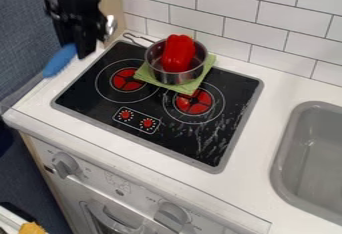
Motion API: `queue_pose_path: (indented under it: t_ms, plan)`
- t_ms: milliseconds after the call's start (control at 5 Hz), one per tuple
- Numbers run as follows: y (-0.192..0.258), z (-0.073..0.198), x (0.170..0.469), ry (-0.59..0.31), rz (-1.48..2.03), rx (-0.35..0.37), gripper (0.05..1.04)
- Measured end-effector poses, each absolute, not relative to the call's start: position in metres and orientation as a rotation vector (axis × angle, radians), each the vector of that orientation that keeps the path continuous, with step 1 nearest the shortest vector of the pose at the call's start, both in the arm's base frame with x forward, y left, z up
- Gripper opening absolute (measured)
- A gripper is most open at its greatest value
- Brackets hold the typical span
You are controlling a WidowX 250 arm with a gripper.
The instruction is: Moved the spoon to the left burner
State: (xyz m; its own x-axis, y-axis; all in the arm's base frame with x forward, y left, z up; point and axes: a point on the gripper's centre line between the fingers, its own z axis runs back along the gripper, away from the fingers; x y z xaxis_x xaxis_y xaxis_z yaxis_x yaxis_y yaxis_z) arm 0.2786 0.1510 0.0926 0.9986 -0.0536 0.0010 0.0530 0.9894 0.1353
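The black gripper (81, 47) hangs at the upper left, beside the stove's back left corner, and is shut on the spoon. From its lower left side sticks out the spoon's blue handle (60, 60); a shiny metal end (110, 26) shows on its upper right side, and the middle is hidden by the gripper. The spoon is held tilted, apart from the left burner (127, 79), a red disc within a white ring on the black stovetop (103, 107).
A metal pot (157, 68) with a red pepper (178, 53) in it stands on a green cloth (190, 86) behind the burners. The right burner (194, 102) lies to the front right. A grey sink (283, 163) is at the right, a tiled wall (274, 30) behind.
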Motion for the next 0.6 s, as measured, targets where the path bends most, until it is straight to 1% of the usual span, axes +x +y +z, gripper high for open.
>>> queue_pose_path:
  t_ms: [200,400,600]
  plan:
    - [0.166,0.066,0.277,0.039,-0.006,0.144,0.370]
    - [0.170,0.044,0.279,0.068,0.028,0.155,0.370]
    - [0.164,0.033,0.286,0.081,0.008,0.146,0.370]
